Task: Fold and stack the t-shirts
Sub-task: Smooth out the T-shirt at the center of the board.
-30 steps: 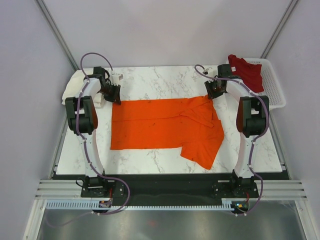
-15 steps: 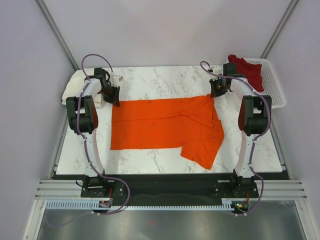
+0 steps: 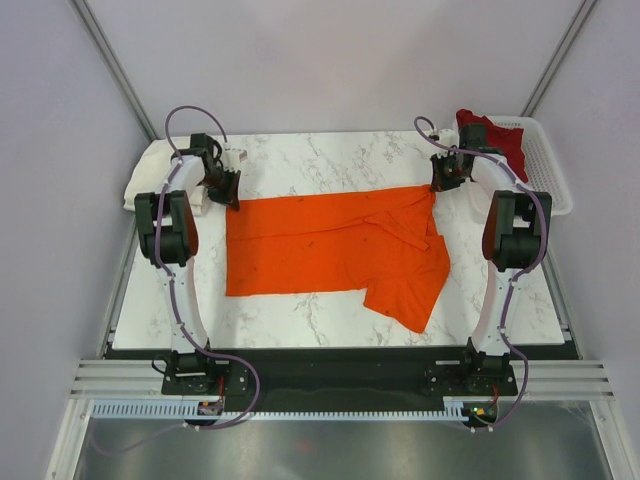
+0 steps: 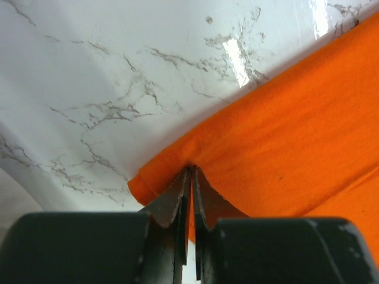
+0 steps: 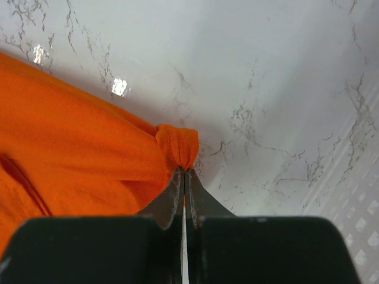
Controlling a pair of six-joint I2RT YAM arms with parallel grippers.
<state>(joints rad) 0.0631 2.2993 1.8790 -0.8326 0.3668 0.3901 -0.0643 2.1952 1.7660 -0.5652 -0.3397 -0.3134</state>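
Note:
The bright orange t-shirt (image 3: 330, 250) lies spread across the marble table, with a sleeve and folds bunched at its right end. My left gripper (image 3: 228, 194) is shut on its far left corner (image 4: 160, 177). My right gripper (image 3: 438, 183) is shut on its far right corner (image 5: 177, 145), which is bunched into a small knot of cloth. The dark red t-shirt (image 3: 492, 140) lies crumpled in the basket at the far right. The cream-white t-shirt (image 3: 140, 185) hangs over the table's far left edge, partly hidden by my left arm.
The white mesh basket (image 3: 552, 170) stands at the table's far right corner; its mesh shows in the right wrist view (image 5: 355, 195). Bare marble (image 3: 320, 160) runs behind the orange shirt and in front of it (image 3: 290, 320).
My right gripper has moved a little toward the far edge and to the right, pulling the orange shirt's far edge straighter and wider.

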